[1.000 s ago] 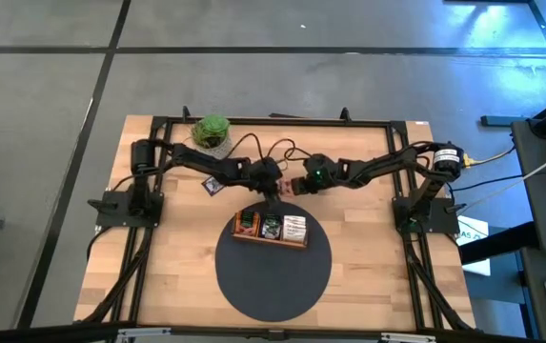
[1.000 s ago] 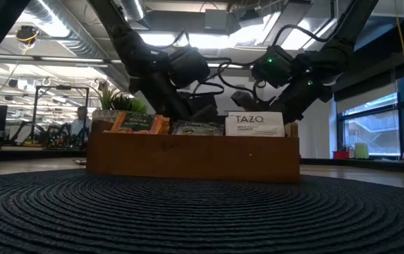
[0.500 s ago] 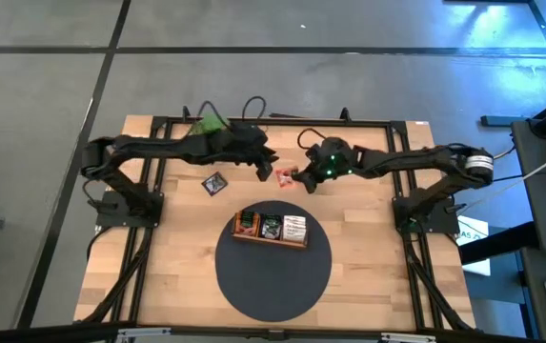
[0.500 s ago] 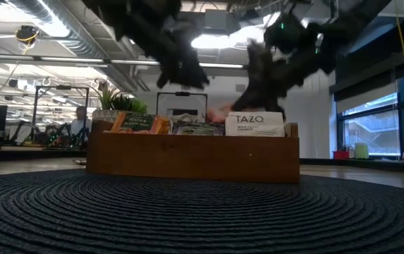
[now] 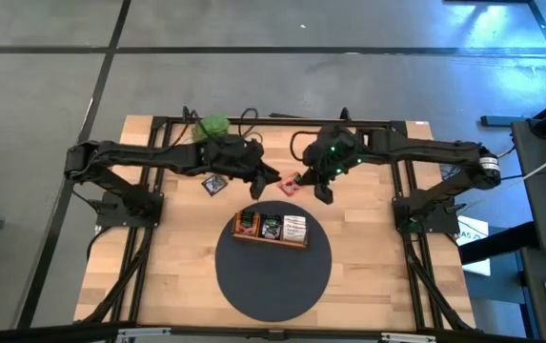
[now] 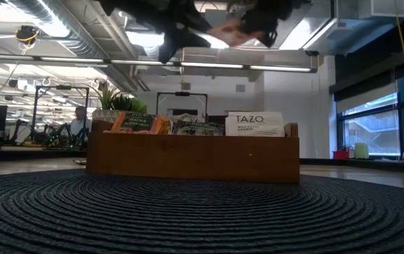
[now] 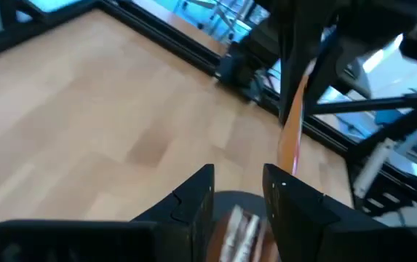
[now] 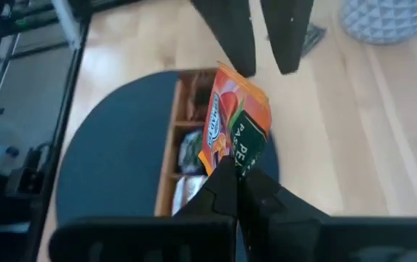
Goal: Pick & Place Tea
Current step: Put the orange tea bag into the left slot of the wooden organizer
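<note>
An orange tea packet (image 8: 236, 120) hangs in the air behind the wooden tray (image 5: 270, 238), with my right gripper (image 8: 236, 178) shut on it. In the high view the packet (image 5: 292, 185) shows between the two grippers. My left gripper (image 7: 237, 193) is open and faces the packet from the table's left. Its fingertips (image 8: 241, 51) stand just past the packet's free edge; whether they touch it I cannot tell. A dark tea packet (image 5: 214, 184) lies flat on the bare wood left of them. The tray holds more tea packets (image 6: 254, 123) standing on edge. My right gripper pinches the orange packet by one edge (image 8: 239, 161) between its two fingers. It comes from the table's right, slanting down. The packet sticks out beyond the fingertips toward my left gripper, lifted clear of the table.
The tray stands on the far part of a round dark mat (image 5: 273, 276). A small green potted plant (image 5: 213, 127) sits at the far edge under my left arm. Black frame rails (image 5: 406, 229) run along the table's sides.
Both grippers have risen from the table behind the tray. My right gripper has lifted the orange packet clear of the wood and rolled its wrist, so the packet has turned about. My left gripper has gone up alongside, still open.
</note>
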`<control>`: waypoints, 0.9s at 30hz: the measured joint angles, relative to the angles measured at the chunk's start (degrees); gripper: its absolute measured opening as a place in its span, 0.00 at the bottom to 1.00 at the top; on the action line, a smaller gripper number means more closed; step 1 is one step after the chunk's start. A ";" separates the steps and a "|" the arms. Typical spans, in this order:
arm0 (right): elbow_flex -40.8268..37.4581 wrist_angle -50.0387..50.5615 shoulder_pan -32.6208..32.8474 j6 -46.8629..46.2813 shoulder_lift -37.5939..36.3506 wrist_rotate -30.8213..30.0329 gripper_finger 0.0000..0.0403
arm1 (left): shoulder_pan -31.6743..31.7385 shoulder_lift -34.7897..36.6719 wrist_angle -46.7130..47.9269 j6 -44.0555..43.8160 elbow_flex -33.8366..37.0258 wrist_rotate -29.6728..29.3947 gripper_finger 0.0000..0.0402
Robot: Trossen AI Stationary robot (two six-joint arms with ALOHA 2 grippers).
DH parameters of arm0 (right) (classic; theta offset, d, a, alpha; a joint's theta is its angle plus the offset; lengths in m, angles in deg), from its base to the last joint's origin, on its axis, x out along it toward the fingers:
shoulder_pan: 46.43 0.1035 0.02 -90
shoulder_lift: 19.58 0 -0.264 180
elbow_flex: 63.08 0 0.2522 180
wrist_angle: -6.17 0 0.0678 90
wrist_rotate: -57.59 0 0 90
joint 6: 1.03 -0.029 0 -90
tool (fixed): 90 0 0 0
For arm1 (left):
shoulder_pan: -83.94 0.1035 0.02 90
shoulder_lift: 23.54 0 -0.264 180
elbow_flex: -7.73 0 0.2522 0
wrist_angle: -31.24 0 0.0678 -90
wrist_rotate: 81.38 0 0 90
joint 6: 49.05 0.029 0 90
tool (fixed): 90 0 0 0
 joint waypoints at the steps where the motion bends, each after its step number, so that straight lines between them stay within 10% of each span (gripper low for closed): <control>1: 0.93 1.35 0.58 0.11 0.09 -0.04 0.00 | -0.73 0.00 -0.05 -0.38 0.00 0.00 0.28; 27: 1.86 -4.57 8.46 -6.03 7.56 8.48 0.02 | -11.67 -0.02 -2.18 -2.49 0.00 -1.06 0.28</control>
